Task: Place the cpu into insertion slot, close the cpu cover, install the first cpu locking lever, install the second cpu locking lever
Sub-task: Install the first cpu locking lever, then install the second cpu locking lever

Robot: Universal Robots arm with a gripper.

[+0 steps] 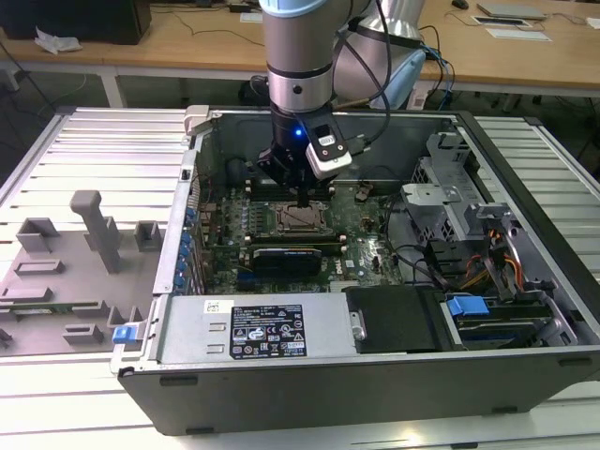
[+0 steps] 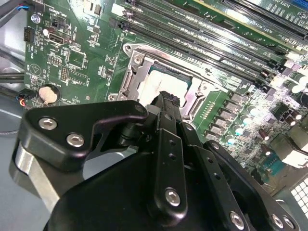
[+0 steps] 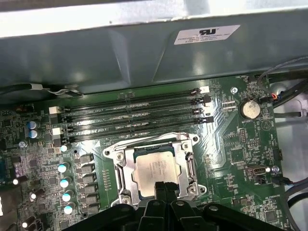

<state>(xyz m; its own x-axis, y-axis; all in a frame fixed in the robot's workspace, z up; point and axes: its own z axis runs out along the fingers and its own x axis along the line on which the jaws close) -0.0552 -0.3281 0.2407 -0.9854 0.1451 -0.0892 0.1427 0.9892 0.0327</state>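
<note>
An open computer case [image 1: 375, 366] lies on a slatted metal tabletop [image 1: 103, 150], its green motherboard [image 1: 361, 239] exposed to the arm. The end effector [image 1: 305, 199] hangs directly over the insertion slot [image 1: 302, 218] near the middle of the board; in both wrist views its black fingers [image 3: 163, 190] stand pressed together with nothing between them, their tips just above the near edge of the socket. The cpu [image 3: 156, 169] — a flat square chip with a silvery-beige top — sits seated in the slot, and faint print on its top is too small to make out. The cpu cover [image 3: 185, 166], a thin silvery frame, lies down flat around the chip, its cut-out middle showing the metal top. Long black memory slots [image 3: 134, 118] run along the far side of the socket, and a round coin battery [image 3: 250, 109] sits on the board beside their end. Labels are present but are not read off here: a white sticker [image 3: 206, 34] on the grey case wall beyond the memory slots, and a black-and-white label [image 1: 270, 330] on the power supply box [image 1: 253, 328] at the near side of the case. At the exterior view's left, a grey fixture tray [image 1: 66, 272] with upright blocks rests on the tabletop beside the case.
</note>
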